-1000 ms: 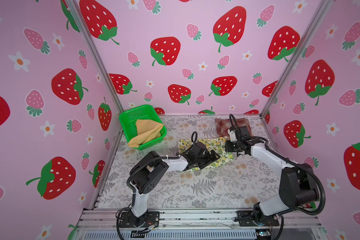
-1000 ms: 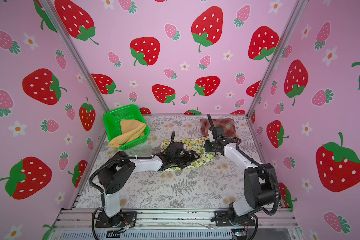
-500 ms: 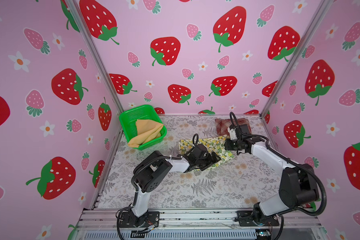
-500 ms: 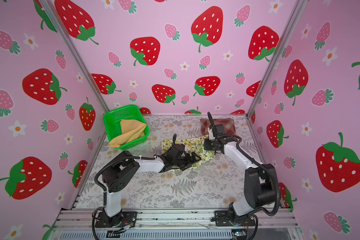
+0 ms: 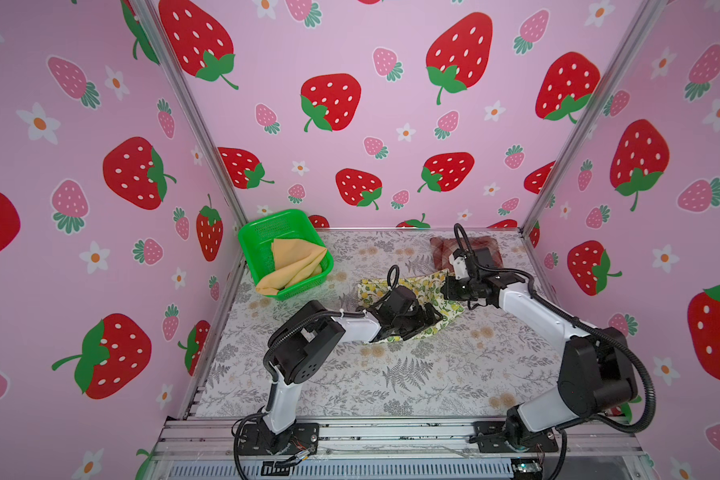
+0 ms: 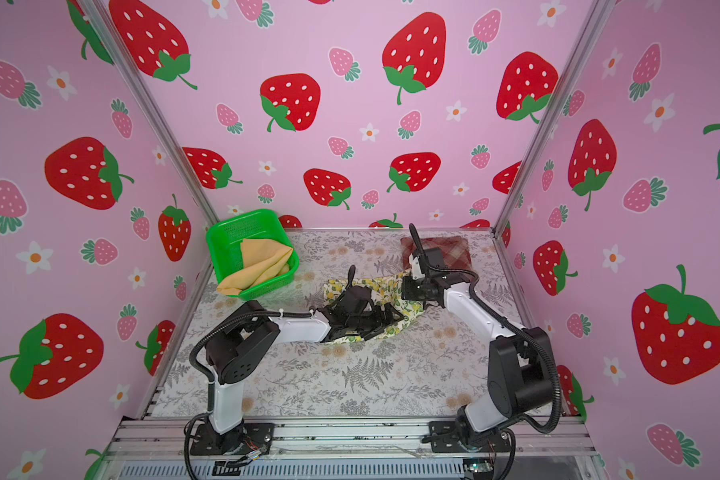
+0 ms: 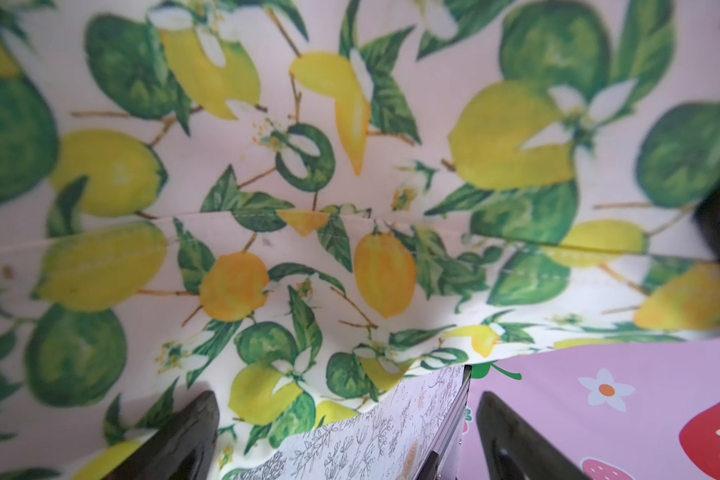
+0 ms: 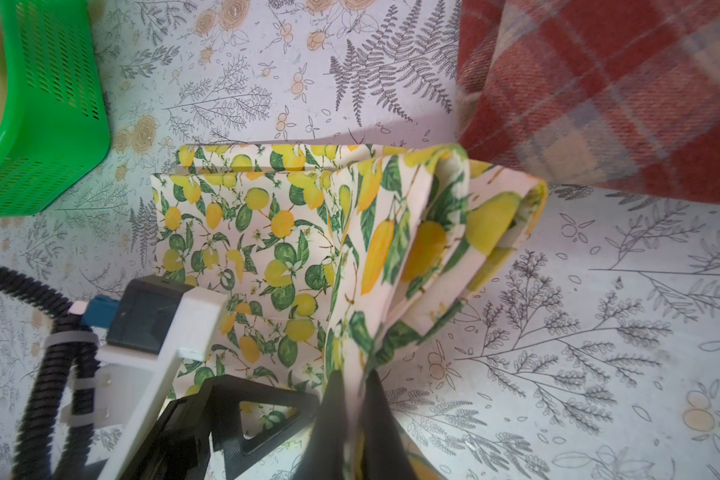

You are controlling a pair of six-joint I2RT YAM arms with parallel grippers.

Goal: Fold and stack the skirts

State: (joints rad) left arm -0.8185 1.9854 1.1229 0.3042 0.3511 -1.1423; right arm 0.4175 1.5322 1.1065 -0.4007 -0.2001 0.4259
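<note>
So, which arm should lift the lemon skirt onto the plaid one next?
Right, probably: the right fingers are shut on a fold of the lemon skirt, beside the plaid skirt. The left fingers are open, gripping nothing.

Matt cloth lemon skirt, perforated plastic basket

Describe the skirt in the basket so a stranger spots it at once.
At the floral table's far left corner stands a green basket. The mustard-yellow skirt lies in it, one corner spilling over the rim. It alone is plain; the lemon skirt and plaid skirt are patterned.
</note>
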